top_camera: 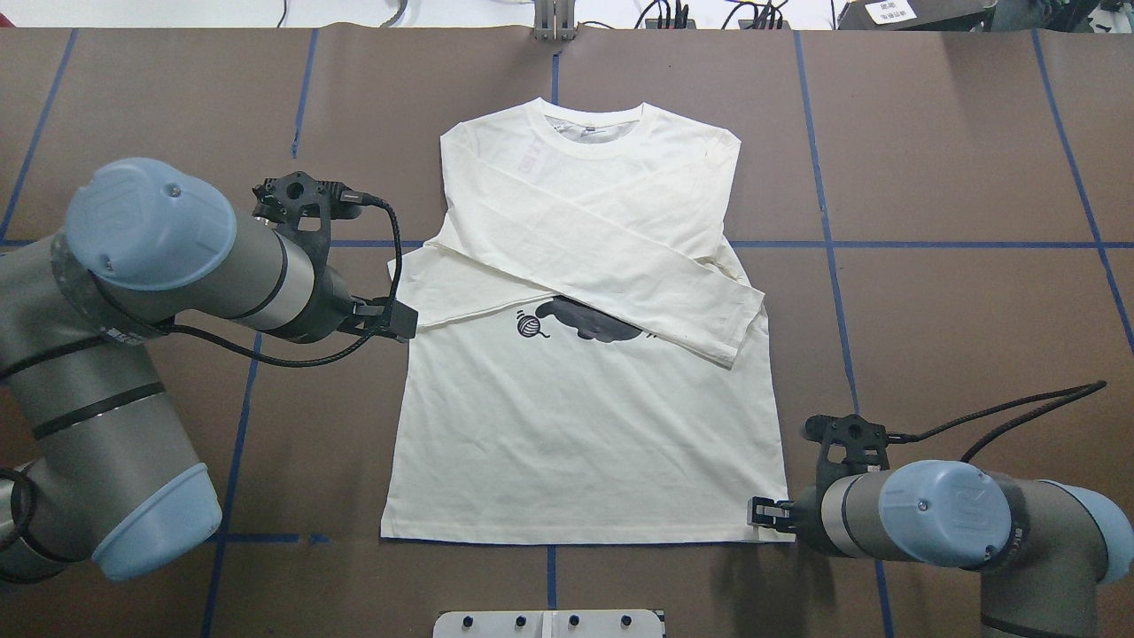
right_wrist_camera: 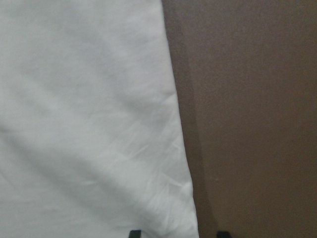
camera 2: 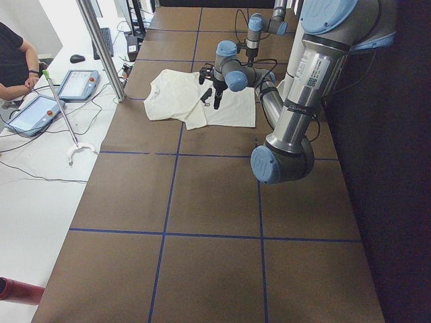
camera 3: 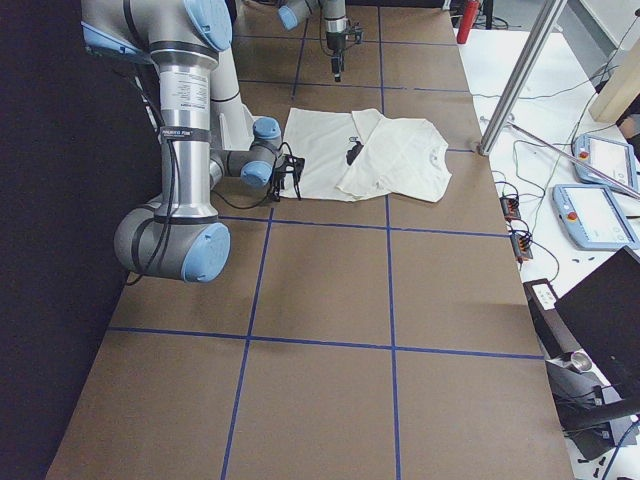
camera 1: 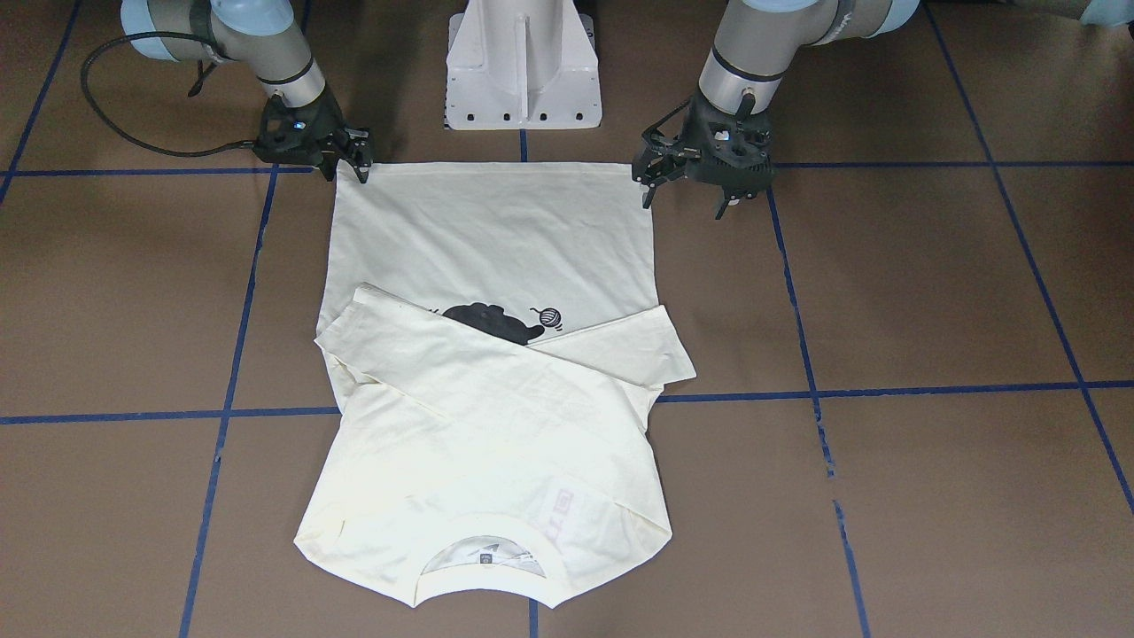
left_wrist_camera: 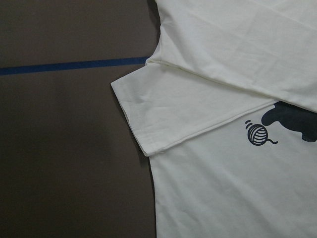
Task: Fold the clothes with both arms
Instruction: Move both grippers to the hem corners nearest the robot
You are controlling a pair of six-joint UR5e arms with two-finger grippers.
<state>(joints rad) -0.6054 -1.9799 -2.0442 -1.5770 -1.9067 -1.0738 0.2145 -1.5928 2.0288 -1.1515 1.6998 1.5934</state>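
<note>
At the hem end: left jaws open, right closing

Facing the robot, you see the T-shirt (camera 1: pixel 496 230) flat on the table (camera 1: pixel 930 292), print up, sleeves crossed; right gripper (camera 1: pixel 354 161) at one hem corner, left gripper (camera 1: pixel 684 204) lifted by the opposite edge, jaws spread. Right wrist view: fingertips (right_wrist_camera: pixel 134 234) apart, straddling the shirt's edge.

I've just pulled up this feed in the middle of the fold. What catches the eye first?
The cream T-shirt lies flat in the middle of the brown table, its long sleeves crossed over the chest and half covering the black cat print. The right hand sits half open and low at the hem corner on its side. The left hand, fully open, hangs above the shirt's opposite edge.
</note>
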